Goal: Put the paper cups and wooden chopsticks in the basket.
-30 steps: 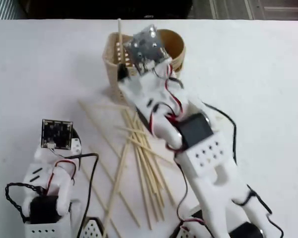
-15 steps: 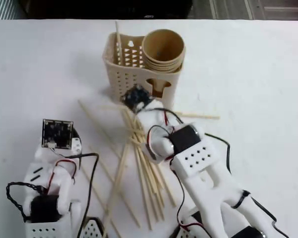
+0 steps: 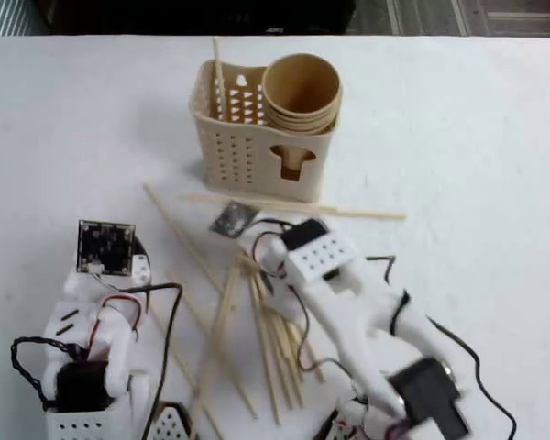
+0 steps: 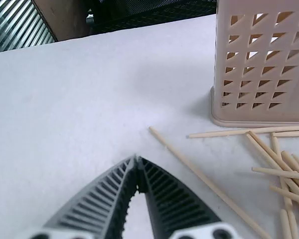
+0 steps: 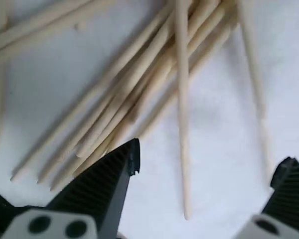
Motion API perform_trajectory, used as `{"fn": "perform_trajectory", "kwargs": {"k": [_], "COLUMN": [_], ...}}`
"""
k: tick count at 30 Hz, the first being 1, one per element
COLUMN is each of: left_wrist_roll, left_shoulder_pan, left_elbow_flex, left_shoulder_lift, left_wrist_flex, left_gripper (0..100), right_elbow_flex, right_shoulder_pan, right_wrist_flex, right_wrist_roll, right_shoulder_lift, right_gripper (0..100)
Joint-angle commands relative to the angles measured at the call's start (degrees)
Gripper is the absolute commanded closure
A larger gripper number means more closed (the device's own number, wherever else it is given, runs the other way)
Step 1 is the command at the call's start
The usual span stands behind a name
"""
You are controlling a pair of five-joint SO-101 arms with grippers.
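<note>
The right gripper (image 5: 209,159) has drawn back from the basket (image 3: 257,156). A second ago its arm stretched over the basket's rim, and half a second ago its wrist stood just in front of the basket's near wall. Now it hangs over the chopsticks (image 3: 268,339) heaped on the table (image 3: 458,137) in front of the basket, a little apart from it. Its jaws are spread wide and grip nothing; in the right wrist view several chopsticks lie on the table below the gap. The cups (image 3: 301,87) sit stacked in the basket's right part in the high view, as before. The upright stick (image 3: 218,73) stands in its left part, unchanged. With the arm out of the way, a long stick (image 3: 293,207) shows lying crosswise just in front of the basket's near wall. The left gripper (image 4: 136,167) has not moved. It rests in front of the basket and off to its left, jaws pressed together with nothing in them, tip pointing toward the table beside the basket.
</note>
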Motion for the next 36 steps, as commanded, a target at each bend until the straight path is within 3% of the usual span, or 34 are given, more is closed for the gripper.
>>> {"fn": "perform_trajectory", "kwargs": {"k": [1,16,28,36], "left_wrist_roll": [-0.7,-0.8,-0.8,-0.8], "left_shoulder_pan": [-0.6,-0.6,-0.6,-0.6], "left_elbow_flex": [-0.4,-0.4,-0.4,-0.4], "left_shoulder_lift": [-0.5,-0.5,-0.5,-0.5], "left_wrist_flex": [-1.3,-1.4,-1.4,-1.4], "left_gripper": [98,98,98,98], "right_elbow_flex": [-4.5,-14.6,-14.2,-14.2], "right_shoulder_pan": [0.0,8.0,8.3,9.0], "right_wrist_flex": [0.0,-1.2,-4.8,-2.2], "right_wrist_roll": [1.6,7.2,6.8,6.8], "right_shoulder_lift": [4.7,22.1,22.2,21.8], "right_gripper": [59.1,60.3,97.4,98.1]}}
